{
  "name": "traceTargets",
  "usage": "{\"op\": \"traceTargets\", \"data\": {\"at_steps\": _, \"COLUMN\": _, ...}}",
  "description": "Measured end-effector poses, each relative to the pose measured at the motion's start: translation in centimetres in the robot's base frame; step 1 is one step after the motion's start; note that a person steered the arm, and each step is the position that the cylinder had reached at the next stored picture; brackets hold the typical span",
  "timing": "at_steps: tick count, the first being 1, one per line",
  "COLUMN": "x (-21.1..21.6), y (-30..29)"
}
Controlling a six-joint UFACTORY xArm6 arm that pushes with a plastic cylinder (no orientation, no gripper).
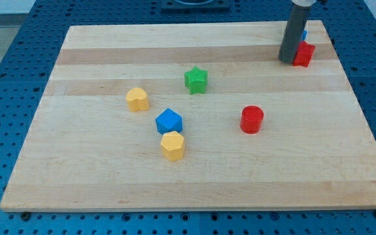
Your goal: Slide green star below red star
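Note:
The green star (196, 79) lies on the wooden board (109, 176), a little above the middle. The red star (303, 54) lies near the view's top right corner of the board, partly hidden by the rod. My tip (286, 61) rests on the board right against the red star's left side. The green star is far to the left of the tip and slightly lower in the view.
A blue block (304, 36) peeks out behind the rod, just above the red star. A red cylinder (252, 119) stands right of the middle. A yellow heart (136, 99), a blue cube (169, 121) and a yellow hexagon (173, 145) lie left of the middle.

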State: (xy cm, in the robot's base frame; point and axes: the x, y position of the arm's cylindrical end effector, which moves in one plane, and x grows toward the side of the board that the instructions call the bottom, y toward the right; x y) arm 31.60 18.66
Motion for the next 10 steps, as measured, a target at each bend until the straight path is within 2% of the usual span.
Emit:
{"op": "traceTargets", "data": {"at_steps": 1, "x": 0.0, "y": -3.1}}
{"op": "traceTargets", "data": {"at_steps": 3, "x": -1.4, "y": -14.0}}
{"op": "traceTargets", "data": {"at_steps": 4, "x": -1.0, "y": -19.2}}
{"op": "traceTargets", "data": {"at_steps": 5, "x": 1.2, "y": -23.0}}
{"op": "traceTargets", "data": {"at_steps": 7, "x": 4.7, "y": -24.8}}
{"op": "traceTargets", "data": {"at_steps": 10, "x": 7.4, "y": -22.6}}
